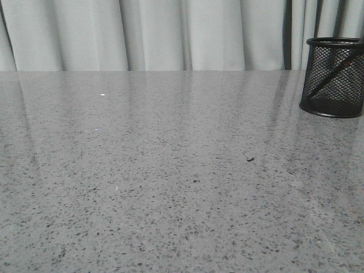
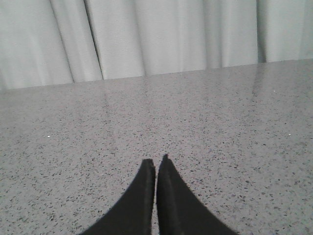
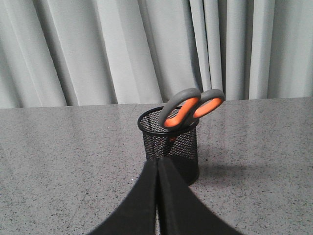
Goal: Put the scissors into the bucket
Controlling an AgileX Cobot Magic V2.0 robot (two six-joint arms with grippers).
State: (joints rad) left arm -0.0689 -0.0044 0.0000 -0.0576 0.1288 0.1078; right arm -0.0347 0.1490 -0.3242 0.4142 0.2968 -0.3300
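both sets of jaws are pressed together and pinching nothing from what i can see on my feeds. the right gripper (image 3: 157, 160) has its black fingers closed tip to tip, sitting just in front of the bucket (image 3: 171, 144) in the right wrist view, and the left gripper (image 2: 156, 161) is closed the same way over bare tabletop.

the scissors (image 3: 188, 107) are in the bucket, blades down inside the mesh, leaning so the grey handles with the orange lining poke out above the rim and tilt off to one side. the handles rest against the rim as far as i can tell. through the mesh in the front view i can make out a dark diagonal line inside the bucket (image 1: 333, 77), probably the blades, but the handles are cut off by the frame edge there.

the bucket stands upright on the grey speckled table (image 1: 170, 170), far right and toward the back edge in the front view, partly cropped by the picture. behind the table hangs a pale pleated curtain (image 1: 170, 34). neither arm shows in the front view.
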